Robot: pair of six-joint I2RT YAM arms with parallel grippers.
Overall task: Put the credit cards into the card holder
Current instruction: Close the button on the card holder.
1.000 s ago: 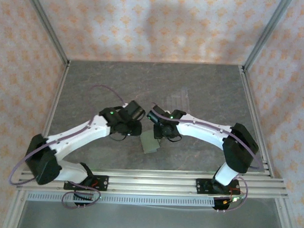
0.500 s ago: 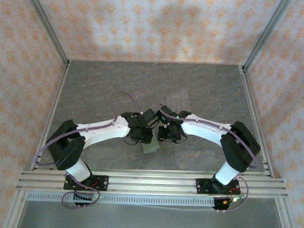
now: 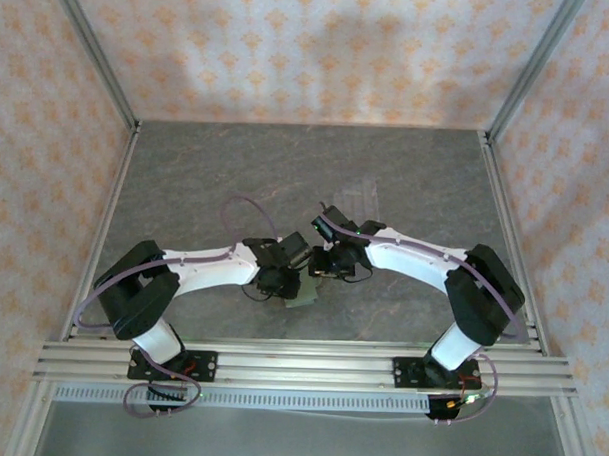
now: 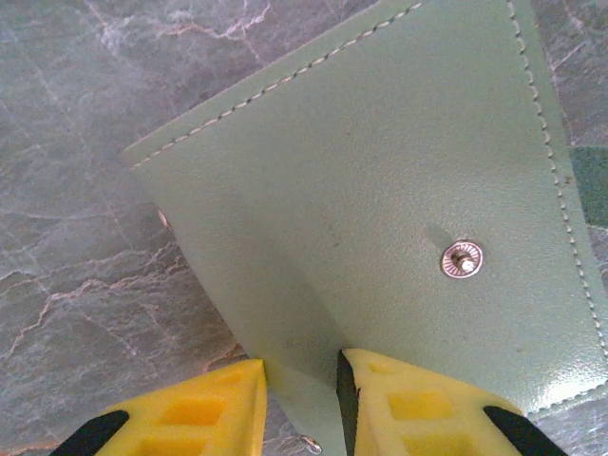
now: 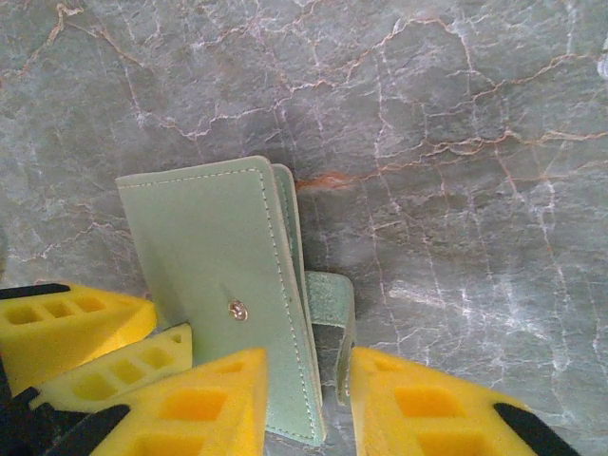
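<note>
Now, your card holder (image 5: pixel 204 256) lies on the bench (image 5: pixel 456 142) between both arms, its long side running straight out from the right claw (image 5: pixel 309 408), which straddles its tabbed edge; biting or not, I cannot tell. Your left claw (image 4: pixel 302 408) pinches the cover's near edge.

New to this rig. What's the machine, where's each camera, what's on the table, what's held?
Two white robot arms are bolted at the near edge of a grey marble-look table. The overhead shot looks down from behind them; the other two come from cameras on each wrist, so the yellow blocks are gripper fingers. On the table are a sage-green card holder and a clear tray. The left gripper pinches a flap of the card holder. The right gripper straddles its edge and snap tab; whether it grips, I can't tell.
</note>
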